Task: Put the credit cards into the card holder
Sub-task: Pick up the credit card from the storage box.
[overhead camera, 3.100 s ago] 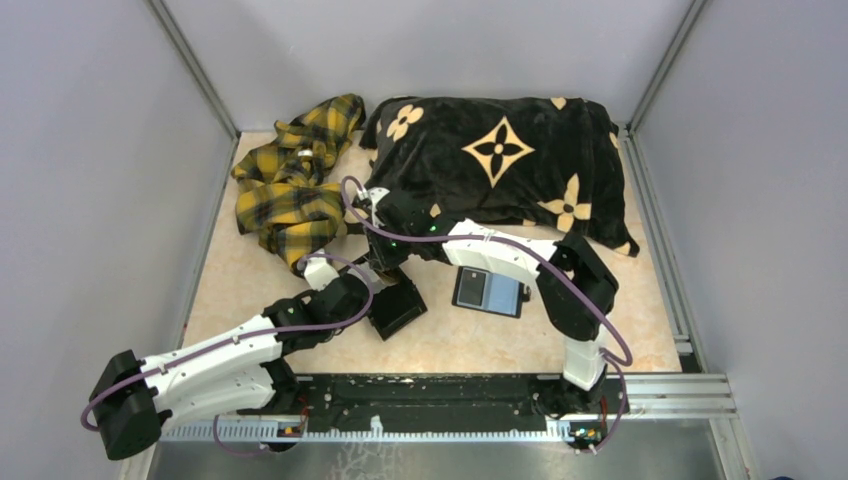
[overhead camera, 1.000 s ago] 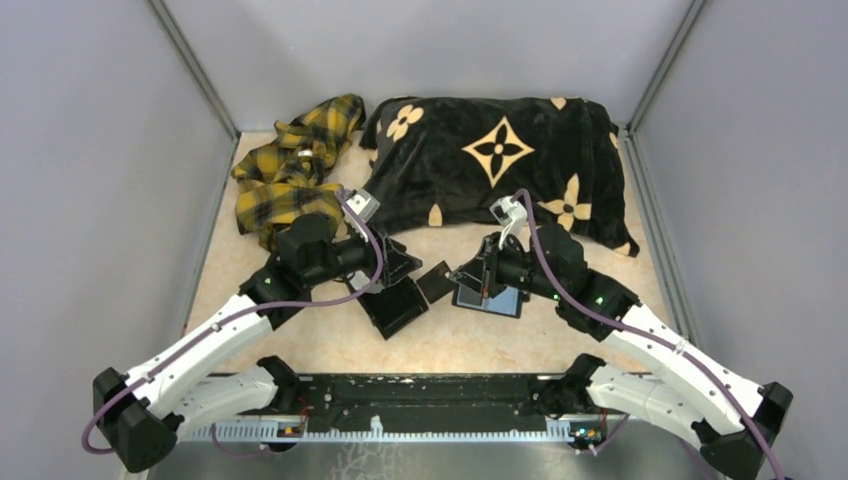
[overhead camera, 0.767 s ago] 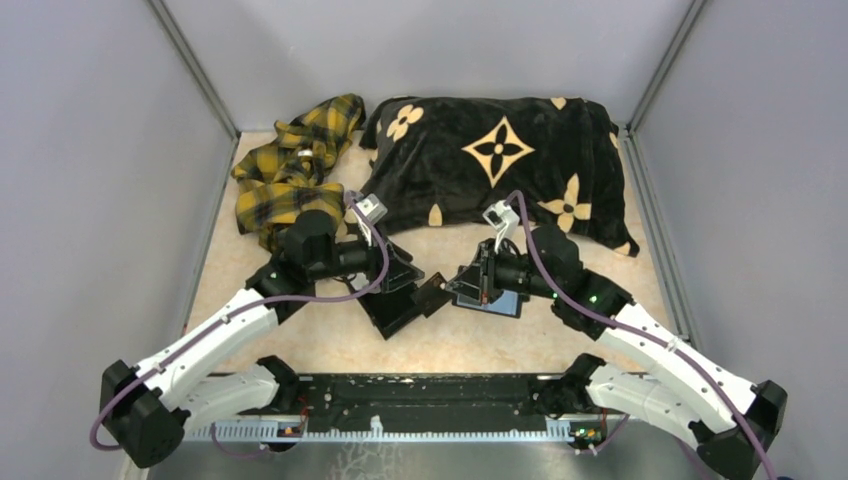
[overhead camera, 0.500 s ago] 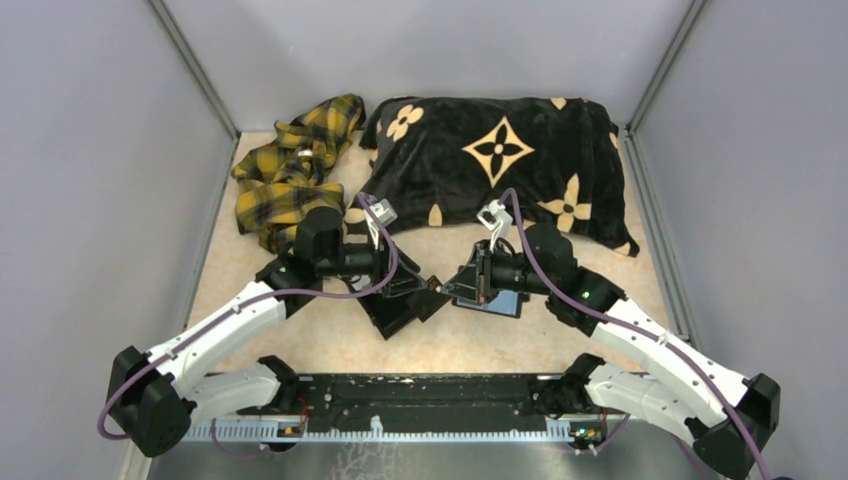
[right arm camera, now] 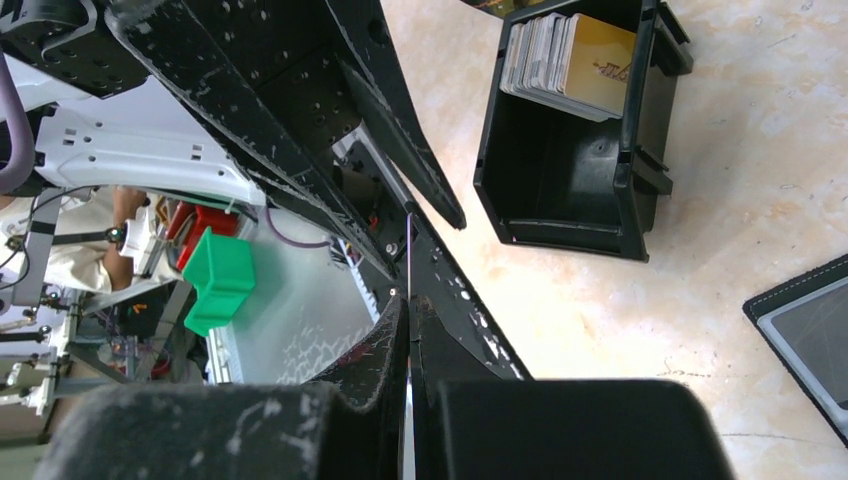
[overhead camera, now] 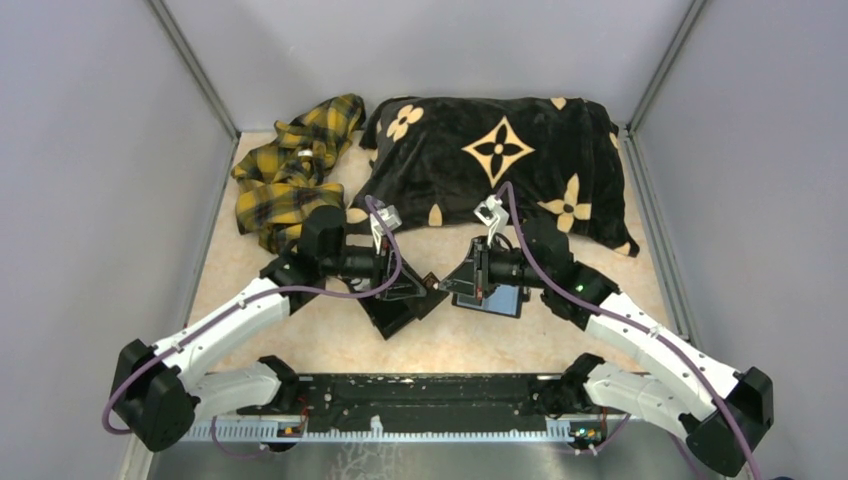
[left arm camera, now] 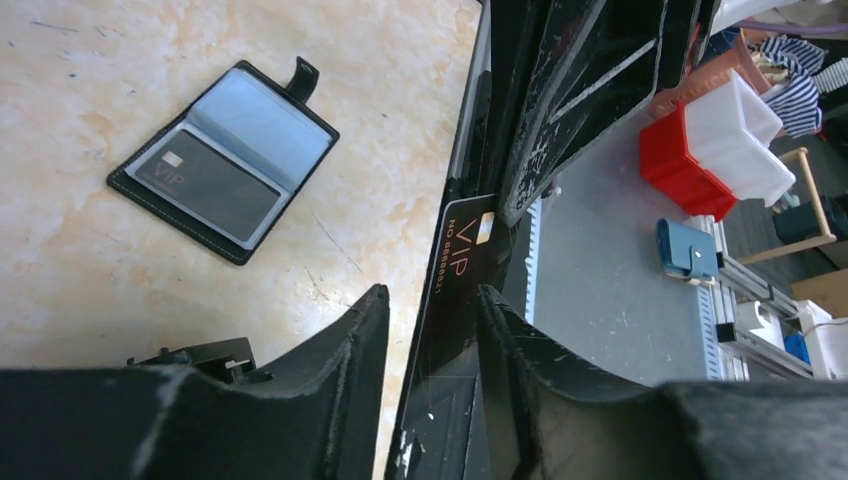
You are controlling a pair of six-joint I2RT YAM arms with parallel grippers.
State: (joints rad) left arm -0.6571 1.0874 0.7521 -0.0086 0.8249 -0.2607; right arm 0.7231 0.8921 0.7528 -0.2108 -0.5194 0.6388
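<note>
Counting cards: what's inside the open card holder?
The card holder holds one dark VIP card; its other bluish panel looks bare. Anything beneath that card is covered.

1. table: smooth beige marble-look top with a faint sheen.
2. card holder: black leather-like cover, stitched edge, glossy clear plastic sleeves.
3. black card: glossy plastic.
4. tray: matt black plastic.
5. blanket: plush black cloth.
6. plaid cloth: woven fabric.
7. fingers of the left gripper: matt black plastic, scuffed pale.

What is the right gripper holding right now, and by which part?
The black VIP card, clamped at one end between the right gripper's fingers.
</note>
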